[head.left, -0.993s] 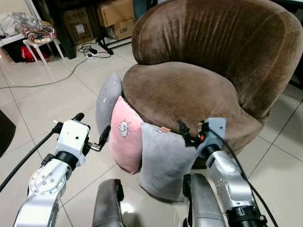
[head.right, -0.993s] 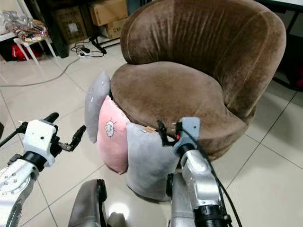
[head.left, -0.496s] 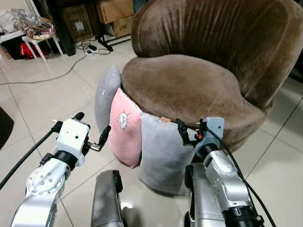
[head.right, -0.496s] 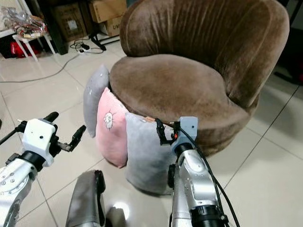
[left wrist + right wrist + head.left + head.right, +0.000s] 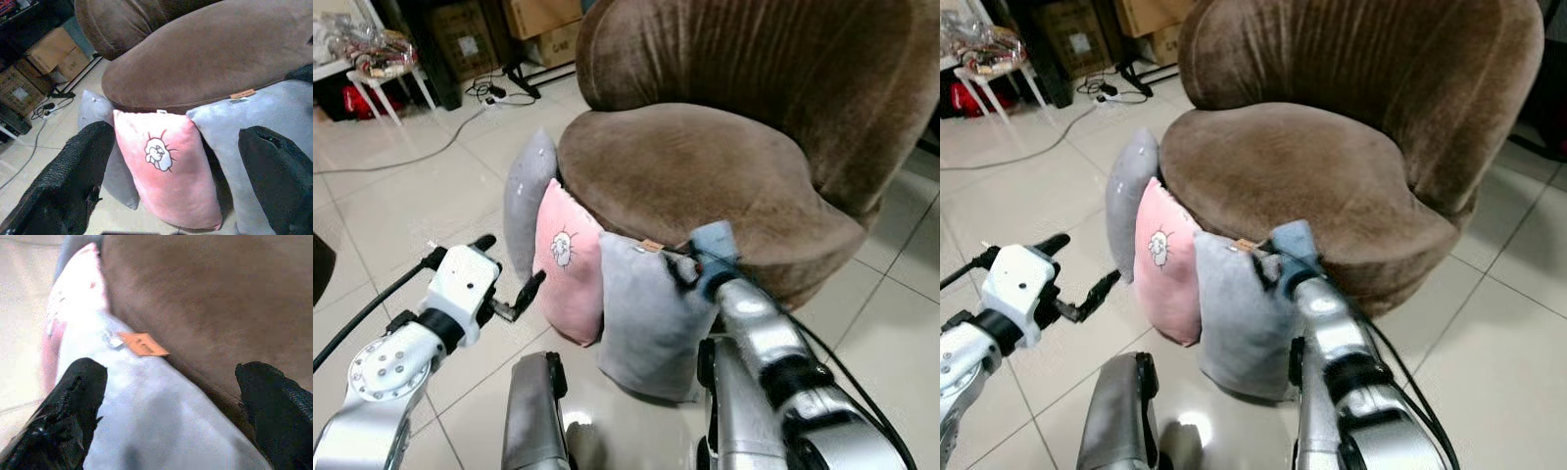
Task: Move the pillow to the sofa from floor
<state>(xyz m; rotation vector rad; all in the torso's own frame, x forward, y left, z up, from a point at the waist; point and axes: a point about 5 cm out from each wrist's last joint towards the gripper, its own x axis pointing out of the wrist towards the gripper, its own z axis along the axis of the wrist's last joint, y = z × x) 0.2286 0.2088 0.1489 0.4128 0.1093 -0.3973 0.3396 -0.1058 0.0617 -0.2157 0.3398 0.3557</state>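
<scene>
Grey pillow (image 5: pixel 651 313) is standing on the floor (image 5: pixel 401 206), leaning against the brown sofa (image 5: pixel 705 166), beside a pink pillow (image 5: pixel 566 274). Right gripper (image 5: pixel 166 396), fingers spread wide, is hovering at its top edge; left gripper (image 5: pixel 509 279) is waiting wide, left.

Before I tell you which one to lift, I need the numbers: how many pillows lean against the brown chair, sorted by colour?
Grey pillows: 2, the near one by the right gripper and the far one.
Pink pillows: 1, the pink pillow between them.
Total: 3
</scene>
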